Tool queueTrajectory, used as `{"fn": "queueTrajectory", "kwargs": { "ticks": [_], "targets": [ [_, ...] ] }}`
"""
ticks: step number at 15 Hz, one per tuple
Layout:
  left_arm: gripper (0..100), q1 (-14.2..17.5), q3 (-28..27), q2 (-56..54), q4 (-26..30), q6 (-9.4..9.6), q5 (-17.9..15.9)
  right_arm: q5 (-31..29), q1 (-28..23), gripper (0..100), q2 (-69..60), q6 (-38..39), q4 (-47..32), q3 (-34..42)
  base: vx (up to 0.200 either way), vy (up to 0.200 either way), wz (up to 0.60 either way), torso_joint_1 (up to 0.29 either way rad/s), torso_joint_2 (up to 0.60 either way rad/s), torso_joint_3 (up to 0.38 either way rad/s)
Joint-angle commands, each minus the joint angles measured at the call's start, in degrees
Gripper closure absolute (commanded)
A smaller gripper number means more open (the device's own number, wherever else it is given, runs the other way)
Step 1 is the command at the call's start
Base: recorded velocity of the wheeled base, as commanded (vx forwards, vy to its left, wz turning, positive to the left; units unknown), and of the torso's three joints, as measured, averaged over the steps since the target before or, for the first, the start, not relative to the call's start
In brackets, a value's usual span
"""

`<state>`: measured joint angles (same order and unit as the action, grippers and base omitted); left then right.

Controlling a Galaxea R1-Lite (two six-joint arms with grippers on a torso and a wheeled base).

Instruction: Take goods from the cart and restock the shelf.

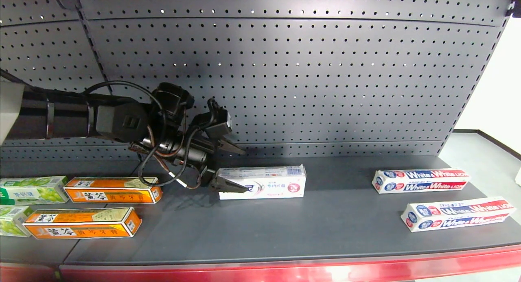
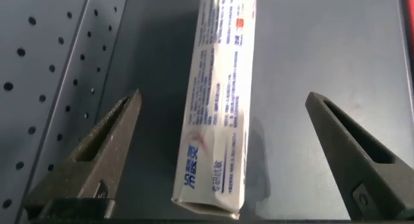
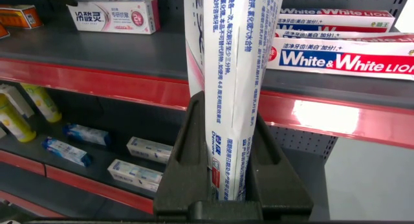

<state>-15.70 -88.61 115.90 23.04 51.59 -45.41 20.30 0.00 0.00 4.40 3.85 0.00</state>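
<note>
Toothpaste box (image 1: 262,182), white, is seen in the head view lying flat on the dark shelf (image 1: 244,237), near the middle and far back, close to the pegboard panel (image 1: 325,70). The left gripper (image 1: 246,170) is held at the box's left end with its fingers spread wide, one on the far side and one on the near side. Two orange boxes (image 1: 112,189) and two green boxes (image 1: 34,189) are laid at the left. Two red-and-blue boxes (image 1: 421,180) are laid at the right, well apart from the white one.

In the left wrist view, the white box (image 2: 217,120) is shown lengthwise between the spread fingers (image 2: 97,153), with a gap left on each side.

In the right wrist view, a second toothpaste box (image 3: 229,56), white with blue print, is pinched upright by the right gripper (image 3: 228,104), whose jaws are pressed against both of its sides. Beyond it, the shelf's red front edge (image 3: 97,75) is seen. Yellow bottles (image 3: 19,114) and small cartons (image 3: 136,175) are shown on lower shelves.
</note>
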Motion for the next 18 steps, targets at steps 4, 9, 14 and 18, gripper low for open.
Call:
{"fn": "queueTrajectory", "kwargs": {
  "ticks": [4, 9, 14, 18],
  "targets": [
    [0, -0.12, 0.11, 0.38, 0.51, 0.00, 2.43, 0.01, 0.00, 100, 0.00, -0.01, 0.01, 0.00, 0.000, 0.000, 0.00, 0.000, 0.00, 0.000],
    [0, -0.56, -0.07, 1.44, 1.57, -0.09, 4.19, 0.01, 0.00, 100, 0.00, -0.01, 0.10, 0.00, 0.000, 0.000, 0.00, 0.000, 0.00, 0.000],
    [0, -1.00, -0.60, 2.58, 1.74, -0.26, 4.63, 0.01, 0.00, 100, 0.00, -0.01, 0.10, 0.00, 0.000, 0.000, 0.00, 0.000, 0.00, 0.000],
    [0, -1.35, -1.12, 3.64, 1.74, -0.35, 5.42, 0.01, 0.00, 100, 0.00, -0.01, 0.01, 0.00, 0.000, 0.000, 0.00, 0.000, 0.00, 0.000]
  ]
}}
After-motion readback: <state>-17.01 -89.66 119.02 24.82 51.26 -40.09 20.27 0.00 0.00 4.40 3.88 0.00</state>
